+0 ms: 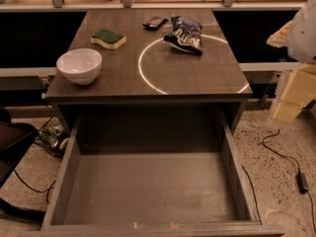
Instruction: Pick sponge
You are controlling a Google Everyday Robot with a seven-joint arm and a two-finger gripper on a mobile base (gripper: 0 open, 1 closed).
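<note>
The sponge (108,38), a small yellow block with a dark green top, lies flat on the grey table top (123,78) at the back left. It sits behind the white bowl (79,65) and apart from it. My gripper (295,94) shows as pale blocky parts at the right edge of the view, beside and below the table's right side. It is far from the sponge and touches nothing on the table.
A dark blue snack bag (184,34) lies at the back right of the table. A small flat black object (154,22) lies to the left of it. A deep drawer (148,186) stands pulled open under the table front. Cables (284,157) run on the floor at right.
</note>
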